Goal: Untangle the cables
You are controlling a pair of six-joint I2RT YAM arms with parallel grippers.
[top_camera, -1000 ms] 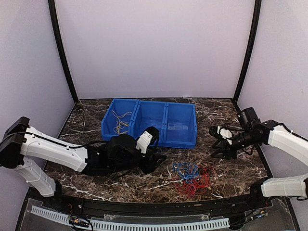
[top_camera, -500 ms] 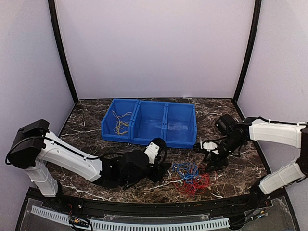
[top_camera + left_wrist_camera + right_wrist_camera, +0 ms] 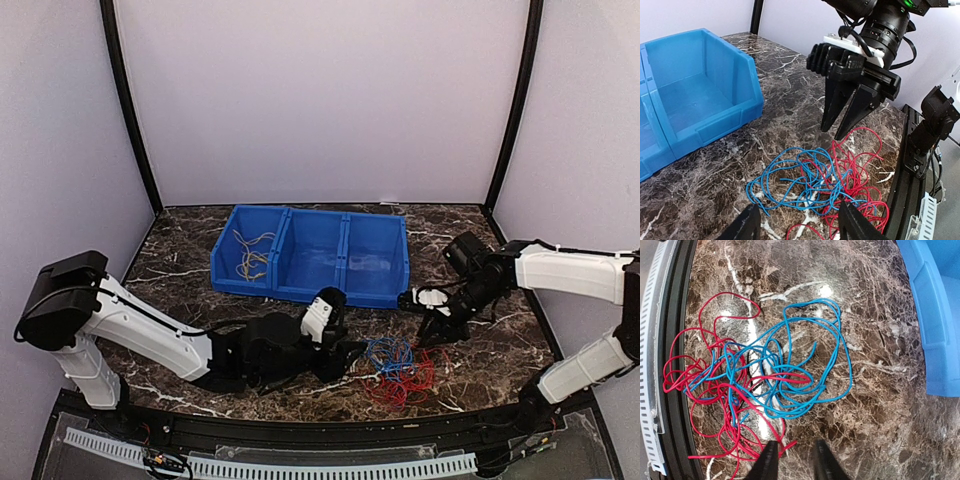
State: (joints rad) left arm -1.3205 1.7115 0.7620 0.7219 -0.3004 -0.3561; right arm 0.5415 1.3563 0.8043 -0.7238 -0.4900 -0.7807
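Done: thin yellow-orange wires (image 3: pixel 250 255) lie in the blue plastic bin (image 3: pixel 372 288), left compartment. Outstanding: red and blue wires (image 3: pixel 400 365), intertwined, lower centre. Left gripper (image 3: pixel 800 227) and right gripper (image 3: pixel 794 460) stand apart, empty.

Left pincer (image 3: pixel 800 223) fingers cut by bottom edge; bin (image 3: pixel 935 315) cropped left.

Tangled cables (image 3: pixel 822 182) are seen on the marble table (image 3: pixel 790 90); the right gripper (image 3: pixel 833 134) is held just above them. A blue bin (image 3: pixel 705 100) is seen leftward.
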